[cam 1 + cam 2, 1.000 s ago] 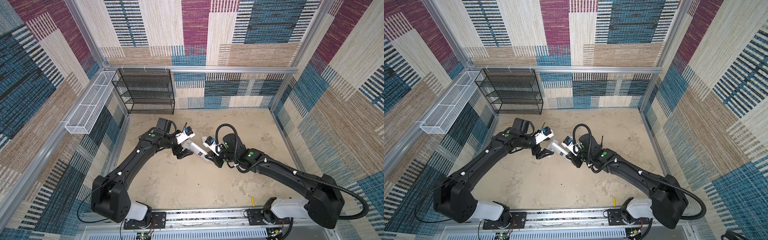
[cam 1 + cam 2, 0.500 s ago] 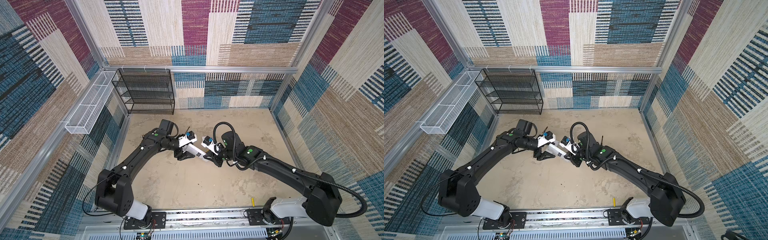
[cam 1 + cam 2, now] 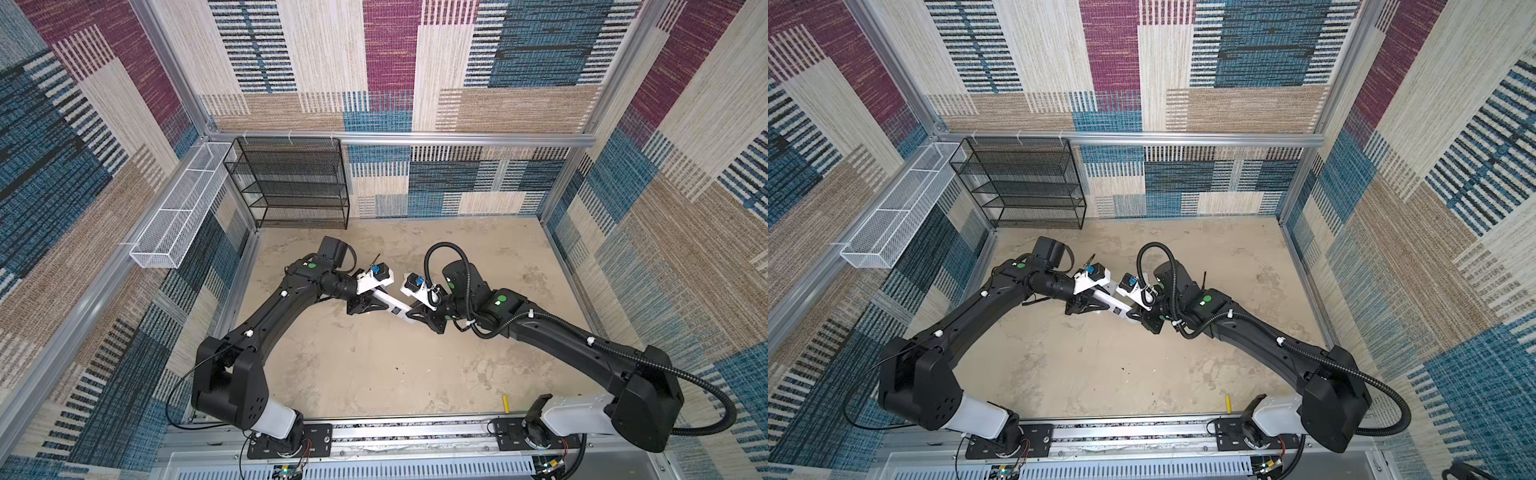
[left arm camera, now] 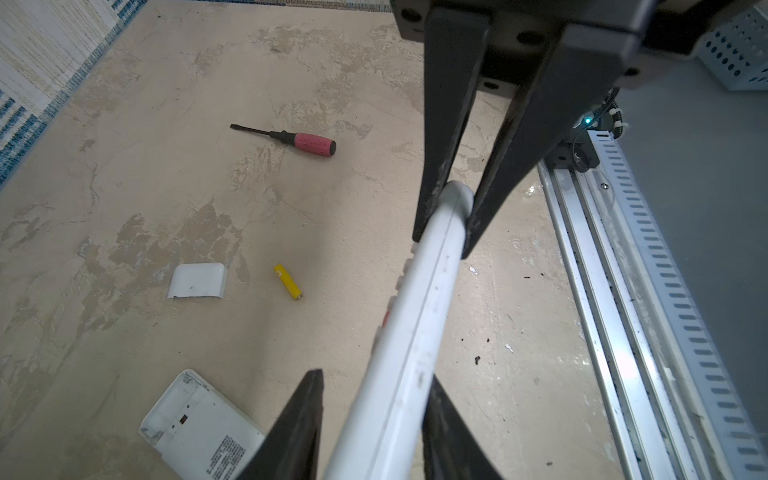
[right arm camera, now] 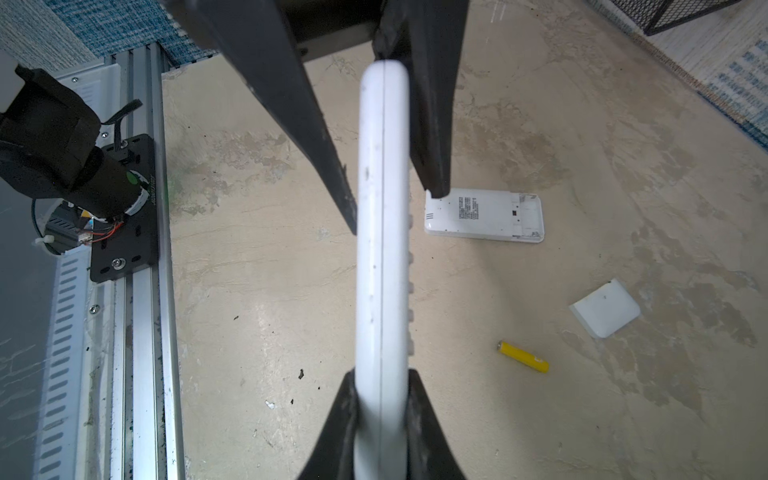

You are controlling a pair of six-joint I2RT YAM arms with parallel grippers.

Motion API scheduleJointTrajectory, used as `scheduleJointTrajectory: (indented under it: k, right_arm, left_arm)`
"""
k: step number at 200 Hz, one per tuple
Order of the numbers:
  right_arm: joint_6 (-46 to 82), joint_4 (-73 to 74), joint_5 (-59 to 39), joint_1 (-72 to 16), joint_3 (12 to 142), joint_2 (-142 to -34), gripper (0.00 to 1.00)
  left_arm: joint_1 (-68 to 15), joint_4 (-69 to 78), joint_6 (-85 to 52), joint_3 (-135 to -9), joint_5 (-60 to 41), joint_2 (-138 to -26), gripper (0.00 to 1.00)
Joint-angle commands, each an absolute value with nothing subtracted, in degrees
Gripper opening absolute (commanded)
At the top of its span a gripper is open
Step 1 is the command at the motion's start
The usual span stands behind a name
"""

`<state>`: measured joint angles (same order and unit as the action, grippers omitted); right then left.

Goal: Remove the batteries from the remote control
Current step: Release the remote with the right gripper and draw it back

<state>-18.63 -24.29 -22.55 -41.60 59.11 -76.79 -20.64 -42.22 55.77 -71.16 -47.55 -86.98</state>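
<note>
A white remote control (image 3: 390, 306) (image 3: 1111, 305) hangs in the air between both arms. My right gripper (image 5: 381, 374) (image 3: 413, 311) is shut on one end of it, both fingers pressed to its faces. My left gripper (image 4: 374, 376) (image 3: 383, 305) straddles the other end; one finger touches and a gap shows beside the other. On the floor below lies a yellow battery (image 4: 288, 282) (image 5: 523, 356). Another yellow battery (image 3: 505, 404) (image 3: 1228, 404) lies by the front rail. No light green batteries are in view.
A second white remote (image 4: 199, 432) (image 5: 484, 218) lies back up with its compartment bare. A white cover (image 4: 197, 281) (image 5: 604, 313) and a red-handled screwdriver (image 4: 291, 139) lie nearby. A black wire shelf (image 3: 291, 187) and a white basket (image 3: 183, 212) stand at the back left.
My left arm has reached right to the remote's free end and its jaws have narrowed around it. The right gripper has kept its hold, almost in place.
</note>
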Motion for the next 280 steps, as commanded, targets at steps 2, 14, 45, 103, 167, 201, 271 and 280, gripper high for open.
scheduleJointTrajectory:
  k: [2, 14, 45, 103, 167, 201, 271, 280]
  right_arm:
    - [-18.4, -23.09, -22.33, -41.57, 60.24, -77.16, 0.0]
    - [-18.63, -23.42, -22.24, -41.56, 60.59, -77.44, 0.0]
    - [-18.48, -23.76, -22.58, -41.57, 61.76, -78.09, 0.02]
    - [-16.25, -21.36, -18.25, -41.55, 61.13, -76.66, 0.62]
    - [-5.54, -16.0, -9.93, -35.93, 58.18, -73.33, 0.89]
    - [1.86, -15.17, -11.9, -32.03, 58.05, -73.71, 0.85]
    - [3.91, -7.71, -23.14, -29.68, 51.67, -73.6, 0.68]
    - [3.63, -6.48, -23.75, -29.63, 51.2, -73.23, 0.67]
  left_arm:
    - [-20.65, -45.55, 56.47, -72.56, -50.17, -87.64, 0.26]
    - [-20.65, -45.75, 55.7, -73.2, -49.56, -88.17, 0.17]
    - [-20.65, -46.19, 54.5, -74.77, -48.59, -89.62, 0.03]
    - [-20.65, -46.23, 53.44, -76.04, -48.34, -90.9, 0.0]
    - [-19.75, -42.78, 36.92, -79.89, -43.6, -92.92, 0.0]
    - [-19.77, -40.88, 22.65, -80.87, -43.47, -93.95, 0.0]
    - [-20.04, -27.03, -2.75, -68.66, -39.31, -86.89, 0.0]
    - [-20.12, -23.56, -5.09, -65.69, -38.46, -85.02, 0.0]
